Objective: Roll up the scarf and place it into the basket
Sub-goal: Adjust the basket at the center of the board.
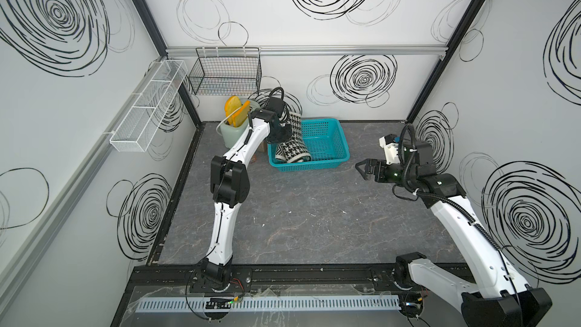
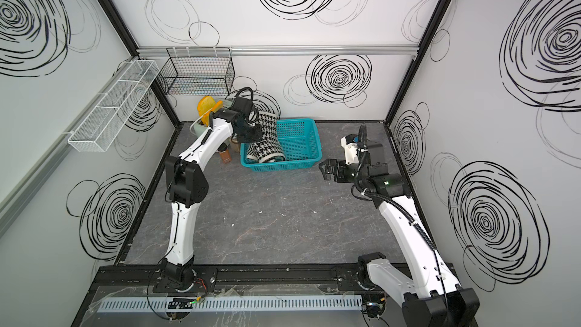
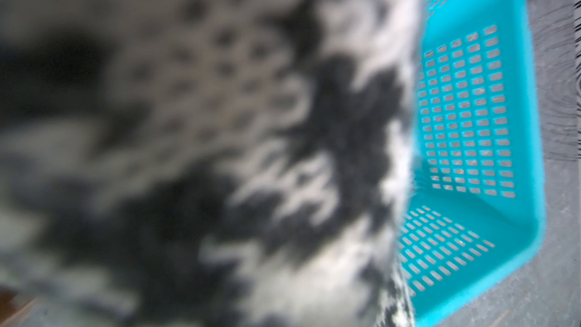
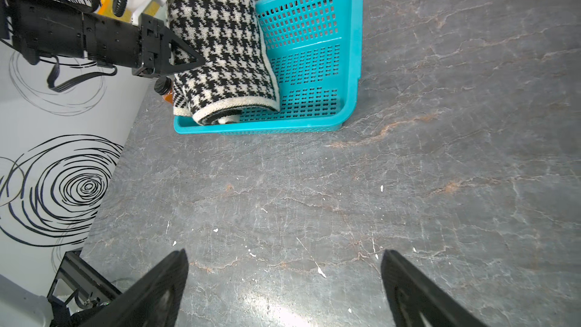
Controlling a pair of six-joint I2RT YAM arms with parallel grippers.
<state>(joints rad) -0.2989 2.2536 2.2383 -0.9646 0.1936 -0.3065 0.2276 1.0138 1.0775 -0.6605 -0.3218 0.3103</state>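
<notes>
The scarf is a houndstooth roll lying along the left side of the turquoise basket. Its near end rests on the basket floor and its far end leans up over the back rim. My left gripper is shut at the roll's middle, on the scarf. Blurred scarf fills the left wrist view and hides the jaws, with the basket beside it. My right gripper hangs open and empty over the floor, right of the basket.
A pale toaster with yellow toast stands in the back left corner, behind my left arm. A small brown bottle sits just left of the basket. A black wire basket and a white mesh rack hang on the walls.
</notes>
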